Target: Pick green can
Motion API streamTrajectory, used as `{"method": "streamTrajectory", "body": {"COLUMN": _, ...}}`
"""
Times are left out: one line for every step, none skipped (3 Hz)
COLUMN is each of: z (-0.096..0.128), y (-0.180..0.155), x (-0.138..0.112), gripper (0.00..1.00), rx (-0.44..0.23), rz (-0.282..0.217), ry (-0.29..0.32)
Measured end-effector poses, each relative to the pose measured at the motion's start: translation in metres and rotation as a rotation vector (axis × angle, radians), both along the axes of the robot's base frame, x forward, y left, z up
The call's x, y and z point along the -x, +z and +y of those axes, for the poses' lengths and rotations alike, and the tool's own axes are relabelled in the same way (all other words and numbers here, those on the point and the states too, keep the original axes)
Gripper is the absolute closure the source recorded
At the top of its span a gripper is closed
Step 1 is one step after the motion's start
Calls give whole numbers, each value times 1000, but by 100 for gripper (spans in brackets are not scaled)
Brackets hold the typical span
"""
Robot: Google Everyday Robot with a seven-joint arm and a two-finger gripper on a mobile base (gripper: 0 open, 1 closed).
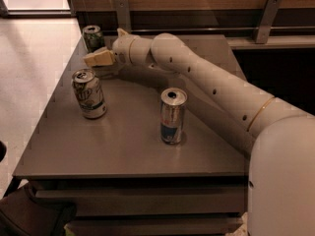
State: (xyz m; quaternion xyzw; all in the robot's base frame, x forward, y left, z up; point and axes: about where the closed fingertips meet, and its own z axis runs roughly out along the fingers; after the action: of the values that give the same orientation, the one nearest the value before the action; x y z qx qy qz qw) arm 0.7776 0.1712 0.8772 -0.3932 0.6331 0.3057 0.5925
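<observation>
I had the gripper out over the far left part of the table, just in front of the green can, which stood upright at the far left corner. The gripper was wide open, and it seemed to hold nothing. The white can and the silver-and-blue can stood nearer me.

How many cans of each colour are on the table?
Dark green can: 1
White can with green logo: 1
Silver-and-blue can: 1
Total: 3 cans
The robot's hand is close beside the green one.
</observation>
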Motion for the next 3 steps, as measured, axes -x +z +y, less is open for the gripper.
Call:
{"method": "streamTrajectory", "body": {"z": 8, "y": -2, "x": -3, "gripper": 0, "rx": -3, "rz": 9, "ry": 10}}
{"method": "streamTrajectory", "body": {"z": 15, "y": -1, "x": -3, "gripper": 16, "rx": -1, "rz": 2, "ry": 16}}
{"method": "streamTrajectory", "body": {"z": 18, "y": -2, "x": -2, "gripper": 39, "rx": -2, "rz": 2, "ry": 20}}
